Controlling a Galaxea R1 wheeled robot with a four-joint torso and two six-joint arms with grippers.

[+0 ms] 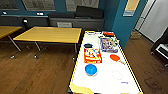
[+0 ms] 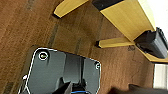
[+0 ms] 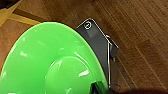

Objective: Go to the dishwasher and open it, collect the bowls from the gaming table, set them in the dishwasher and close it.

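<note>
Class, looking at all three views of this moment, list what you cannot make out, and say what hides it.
- Green bowl, right wrist view: cut off by the picture's edge; the grip on it is hidden behind the bowl.
- Left gripper, left wrist view: cut off at the edge, so its jaws are unreadable.
- Game boxes on the gaming table, head view: print too blurred.

Yellow table legs (image 2: 113, 42) and a yellow side panel (image 2: 127, 18) over brown wood floor (image 2: 30, 27), black end slot (image 2: 151, 42) alongside.
</note>
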